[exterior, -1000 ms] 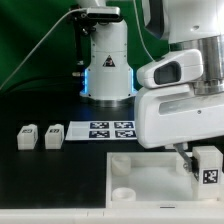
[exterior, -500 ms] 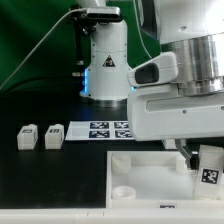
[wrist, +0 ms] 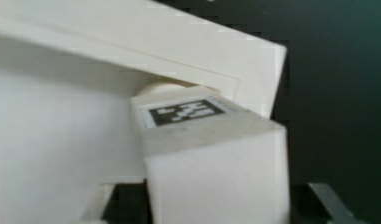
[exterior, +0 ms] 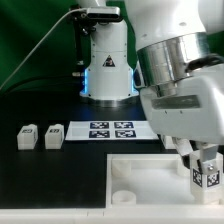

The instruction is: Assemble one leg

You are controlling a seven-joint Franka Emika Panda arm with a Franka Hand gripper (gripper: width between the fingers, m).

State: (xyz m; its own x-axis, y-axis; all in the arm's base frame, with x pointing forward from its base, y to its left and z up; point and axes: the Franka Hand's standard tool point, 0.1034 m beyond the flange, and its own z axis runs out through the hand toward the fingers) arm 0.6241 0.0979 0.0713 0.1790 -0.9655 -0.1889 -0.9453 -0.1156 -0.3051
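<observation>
Your gripper (exterior: pixel 203 160) pinches the small white plastic leg (exterior: pixel 206 170), its black-and-white tag unreadable, at the large white square tray's (exterior: pixel 140 170) front right corner.

My wrist has rolled over the past second, so the arm housing above my gripper (exterior: pixel 203 160) now slants instead of sitting level. The leg (exterior: pixel 207 170) between my fingers has turned with it, its tag face now angled, and sits slightly lower over the square piece (exterior: pixel 150 172) beneath my gripper.
</observation>
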